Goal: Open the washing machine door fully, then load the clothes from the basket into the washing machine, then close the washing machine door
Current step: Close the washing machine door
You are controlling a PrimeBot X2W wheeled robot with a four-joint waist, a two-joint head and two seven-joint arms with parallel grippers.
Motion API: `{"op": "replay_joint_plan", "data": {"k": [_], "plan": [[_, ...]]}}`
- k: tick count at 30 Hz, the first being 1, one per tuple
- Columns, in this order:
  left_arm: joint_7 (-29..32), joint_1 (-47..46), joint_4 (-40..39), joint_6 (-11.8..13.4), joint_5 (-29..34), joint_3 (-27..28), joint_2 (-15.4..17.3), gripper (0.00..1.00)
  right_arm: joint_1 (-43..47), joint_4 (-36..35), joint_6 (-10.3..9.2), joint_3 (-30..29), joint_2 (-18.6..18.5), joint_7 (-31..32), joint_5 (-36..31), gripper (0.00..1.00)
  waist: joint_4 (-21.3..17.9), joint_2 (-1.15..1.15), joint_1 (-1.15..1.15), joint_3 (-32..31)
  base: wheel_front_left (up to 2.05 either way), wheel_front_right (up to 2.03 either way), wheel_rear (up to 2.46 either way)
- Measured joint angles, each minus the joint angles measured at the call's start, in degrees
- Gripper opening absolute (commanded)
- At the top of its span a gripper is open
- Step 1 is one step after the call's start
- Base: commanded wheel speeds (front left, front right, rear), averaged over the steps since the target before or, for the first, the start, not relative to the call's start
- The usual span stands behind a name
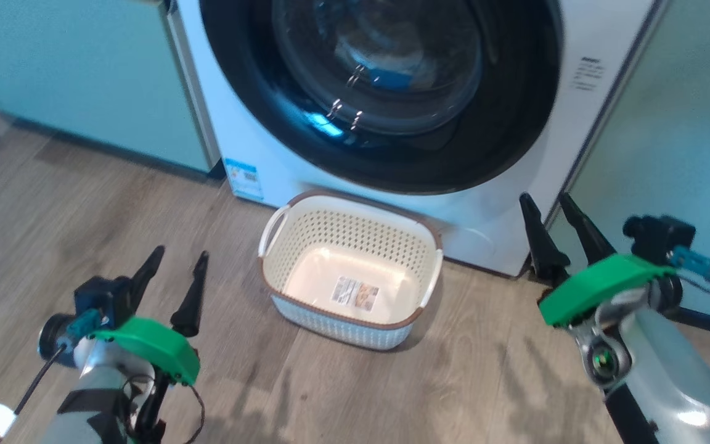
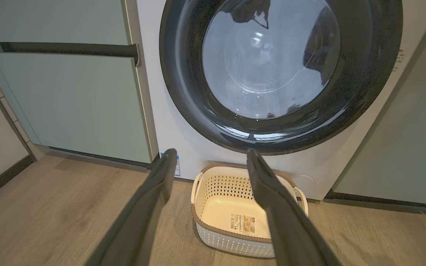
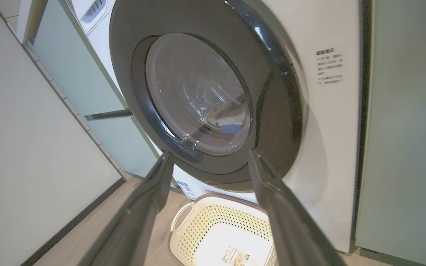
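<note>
Nearest the head camera, the left gripper [image 1: 180,253] at 7 o'clock and the right gripper [image 1: 545,197] at 4 o'clock are both hanging over the floor [image 1: 84,203], fingers spread wide and holding nothing. The basket [image 1: 355,237] is sitting empty at 6 o'clock, just in front of the washing machine [image 1: 583,123]. The door [image 1: 386,74] at 12 o'clock is looking shut, with a blue scrap of the clothes [image 1: 395,79] showing through the glass.

The door is likely stiff, fairly heavy and glossy enough to slip. Any push is better placed on the black ring than on the bulging glass, and a pull probably belongs at the dark recess at its 3 o'clock edge. Cabinets [image 1: 84,74] are flanking the machine at 10 and 2 o'clock, so the free room is lying towards 6 o'clock, with the basket sitting low under the door's swing
</note>
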Motion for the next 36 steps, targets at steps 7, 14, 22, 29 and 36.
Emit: {"op": "replay_joint_plan", "data": {"k": [7, 14, 22, 29, 36], "plan": [[0.0, 0.4, 1.0, 0.0, -2.5, 0.3, 1.3, 1.00, 6.7, -5.0, 0.00, -5.8, 0.1, 0.0, -4.0, 1.00, -2.7, 0.00, 0.00, -2.5, 0.00, 0.00, 0.00], [0.0, 2.3, 1.2, 0.0, -2.8, 0.4, 1.7, 1.00, 14.2, -10.1, 0.00, -12.5, 0.1, 0.0, -8.5, 1.00, -5.0, 0.00, 0.00, -4.1, 0.00, 0.00, 0.00], [0.0, 2.6, 1.7, 0.0, -4.1, 0.5, 2.1, 1.00, 19.5, -14.3, 0.00, -19.0, 0.1, 0.0, -12.8, 1.00, -7.5, 0.00, 0.00, -5.2, 0.00, 0.00, 0.00], [0.0, 3.6, 1.7, 0.0, -4.1, 0.6, 1.7, 1.00, 23.5, -16.8, 0.00, -21.5, 0.4, 0.0, -15.6, 1.00, -8.7, 0.00, 0.00, -5.4, 0.00, 0.00, 0.00], [0.0, 3.6, 2.9, 0.0, -4.7, 0.7, 1.7, 1.00, 26.3, -18.1, 0.00, -23.9, 0.5, 0.0, -16.3, 1.00, -8.7, 0.00, 0.00, -5.3, 0.00, 0.00, 0.00]]}}
